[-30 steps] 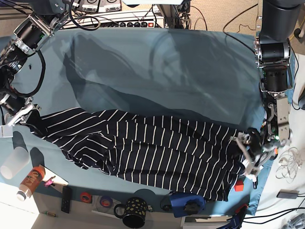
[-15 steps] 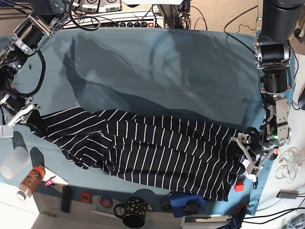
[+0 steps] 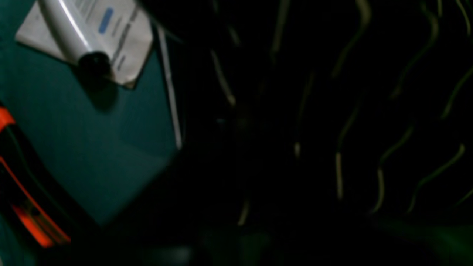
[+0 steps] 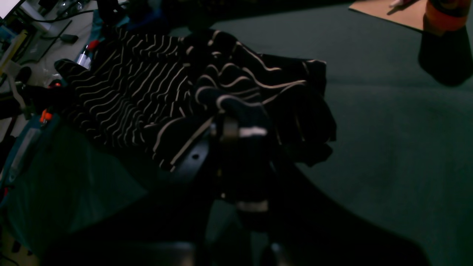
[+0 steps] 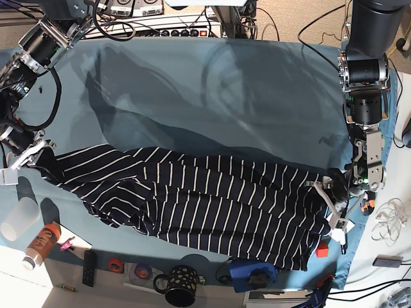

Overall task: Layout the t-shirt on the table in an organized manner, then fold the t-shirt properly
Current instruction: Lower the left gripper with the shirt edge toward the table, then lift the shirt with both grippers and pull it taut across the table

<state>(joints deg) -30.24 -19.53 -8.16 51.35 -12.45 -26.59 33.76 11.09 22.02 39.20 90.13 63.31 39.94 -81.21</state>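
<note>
The dark t-shirt (image 5: 205, 205) with thin white stripes lies stretched and wrinkled across the front of the teal table (image 5: 212, 96). My right gripper (image 5: 33, 157) is at the shirt's left end. In the right wrist view it (image 4: 236, 127) is shut on a bunched fold of the shirt (image 4: 147, 85). My left gripper (image 5: 335, 186) is at the shirt's right edge and looks shut on the fabric. The left wrist view is dark and mostly filled by the shirt (image 3: 332, 111); the fingers are hidden there.
Along the front edge stand a clear cup (image 5: 18, 219), an orange bottle (image 5: 42, 244), a remote (image 5: 90, 267), a black mug (image 5: 180, 283) and a blue object (image 5: 252, 273). A red block (image 5: 322, 249) and a white tube (image 3: 70, 33) on paper lie near the left gripper.
My left gripper has moved down a little and closed at the shirt's right edge. The right arm and the shirt's left end have not moved.
</note>
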